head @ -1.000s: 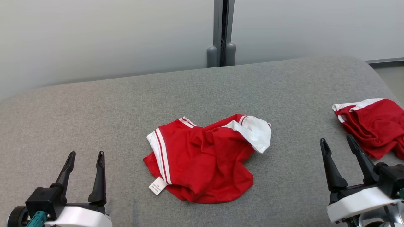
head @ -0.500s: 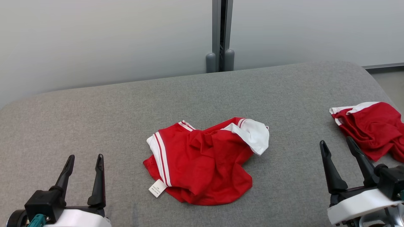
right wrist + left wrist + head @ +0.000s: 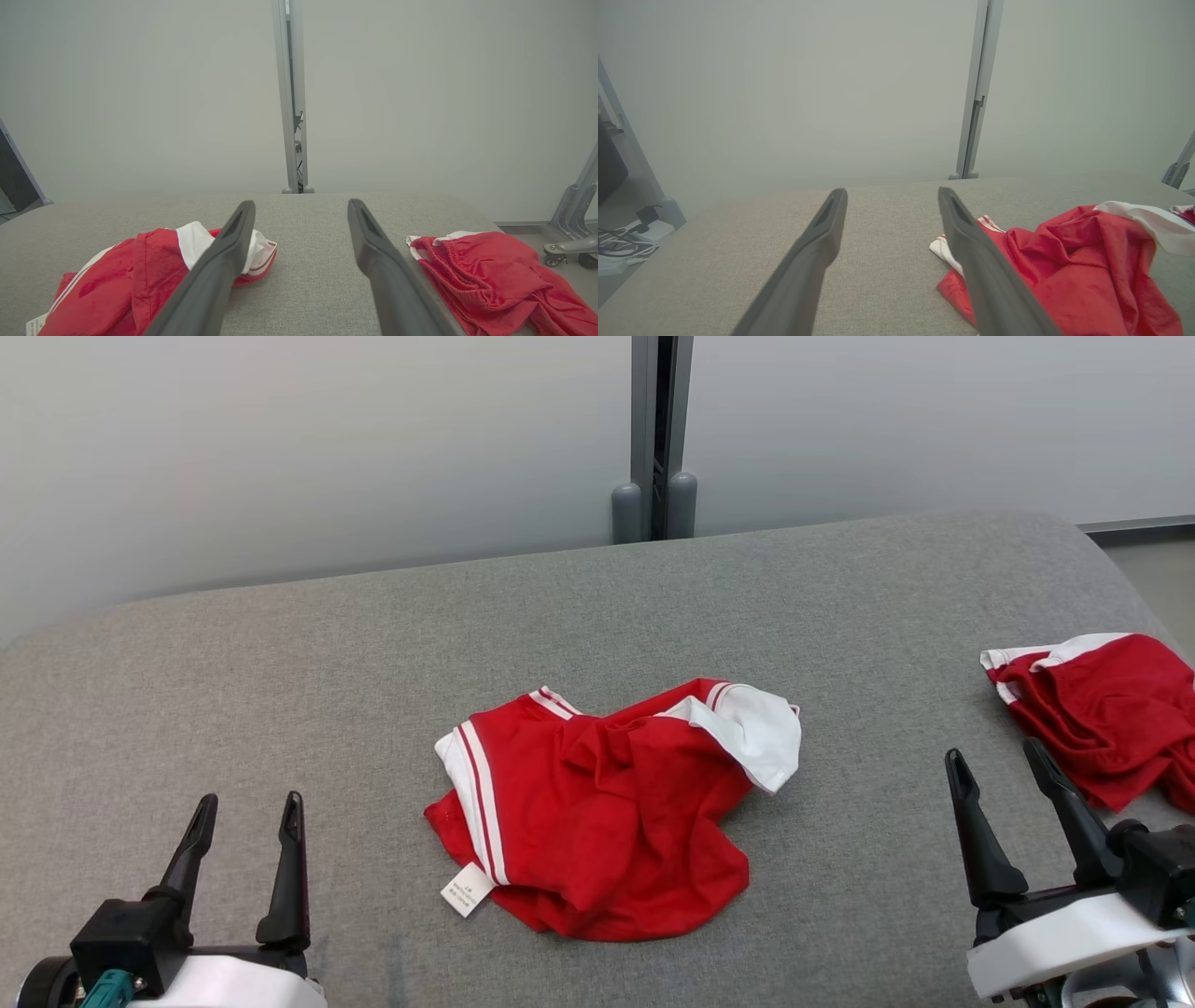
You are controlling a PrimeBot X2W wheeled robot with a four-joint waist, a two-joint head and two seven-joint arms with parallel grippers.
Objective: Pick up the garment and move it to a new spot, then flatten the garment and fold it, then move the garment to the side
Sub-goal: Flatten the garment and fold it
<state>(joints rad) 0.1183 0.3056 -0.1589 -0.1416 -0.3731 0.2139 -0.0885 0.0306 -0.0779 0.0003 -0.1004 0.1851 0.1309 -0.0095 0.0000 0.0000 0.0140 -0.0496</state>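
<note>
The garment is a crumpled red piece with white stripes, a white sleeve and a small white label. It lies in the middle of the grey padded table. My left gripper stands open at the near left, well apart from the cloth and holding nothing. The left wrist view has the garment to the right of that open gripper. My right gripper is open and empty at the near right. Seen from the right wrist, the garment lies left of that gripper.
A second red and white garment lies bunched at the table's right edge, just beyond my right gripper, also seen from the right wrist as a red heap. A grey post stands against the pale wall behind the table.
The whole head picture has shifted slightly, so the camera moved. The garment keeps its shape and place, and both grippers stay open.
</note>
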